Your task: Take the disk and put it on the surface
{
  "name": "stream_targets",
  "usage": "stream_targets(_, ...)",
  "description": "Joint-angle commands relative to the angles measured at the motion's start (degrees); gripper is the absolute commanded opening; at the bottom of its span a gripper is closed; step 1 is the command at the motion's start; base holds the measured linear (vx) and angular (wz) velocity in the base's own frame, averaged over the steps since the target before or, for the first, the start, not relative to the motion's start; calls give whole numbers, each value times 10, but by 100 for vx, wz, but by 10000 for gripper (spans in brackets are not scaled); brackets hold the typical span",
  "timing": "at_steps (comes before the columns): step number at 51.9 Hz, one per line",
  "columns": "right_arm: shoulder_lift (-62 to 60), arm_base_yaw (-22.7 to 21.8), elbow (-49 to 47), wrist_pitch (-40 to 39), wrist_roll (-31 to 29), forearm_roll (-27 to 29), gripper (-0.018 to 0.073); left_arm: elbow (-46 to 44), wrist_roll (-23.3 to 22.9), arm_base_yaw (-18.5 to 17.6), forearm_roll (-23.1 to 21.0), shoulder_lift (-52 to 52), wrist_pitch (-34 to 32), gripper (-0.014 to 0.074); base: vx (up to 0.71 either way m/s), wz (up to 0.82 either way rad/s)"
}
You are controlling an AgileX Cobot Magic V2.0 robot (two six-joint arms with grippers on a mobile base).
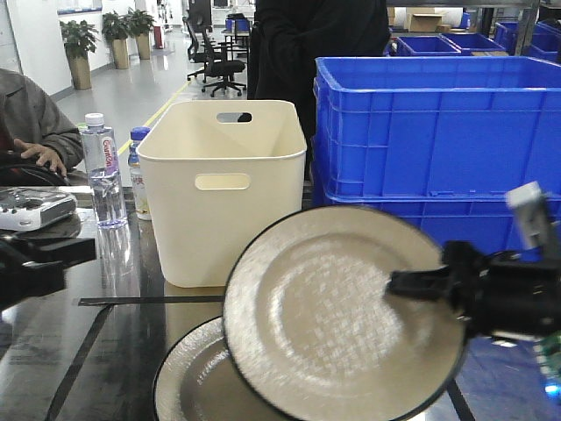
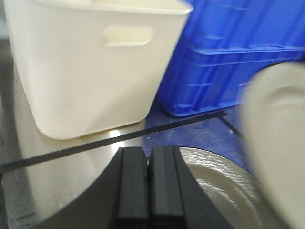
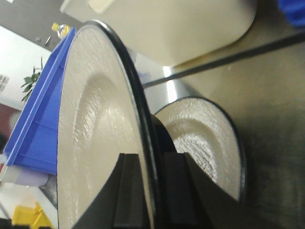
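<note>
Round, cream, dimpled and black-rimmed, the disk hangs tilted above the glossy metal table, over a matching plate near the front edge. The right wrist view shows the right claw grasping its rim; the left wrist view shows the left claw clenched, empty.

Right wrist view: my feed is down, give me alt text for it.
The right gripper clamps the rim of a cream, dark-rimmed disk seen nearly edge-on. A second plate lies flat on the shiny grey surface beneath, with a black tape line and a cream bin beyond and a blue crate behind the disk.
</note>
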Motion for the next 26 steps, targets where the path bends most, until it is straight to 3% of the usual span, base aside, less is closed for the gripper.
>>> stream_targets(1, 11, 34, -19, -5, -20, 118, -9, -20, -61, 0, 39, -47, 4, -8, 0, 0)
stream_targets(10, 66, 99, -19, -44, -88, 177, -9, -20, -120, 0, 114, -65, 16, -6, 0, 0)
stream_targets(17, 92, 129, -19, -62, -108, 178, -1, -20, -121, 0, 120, -65, 30, -6, 0, 0)
stream_targets(26, 103, 130, -19, -86, -126, 173, 57, -20, -121, 0, 120, -65, 39, -6, 0, 0)
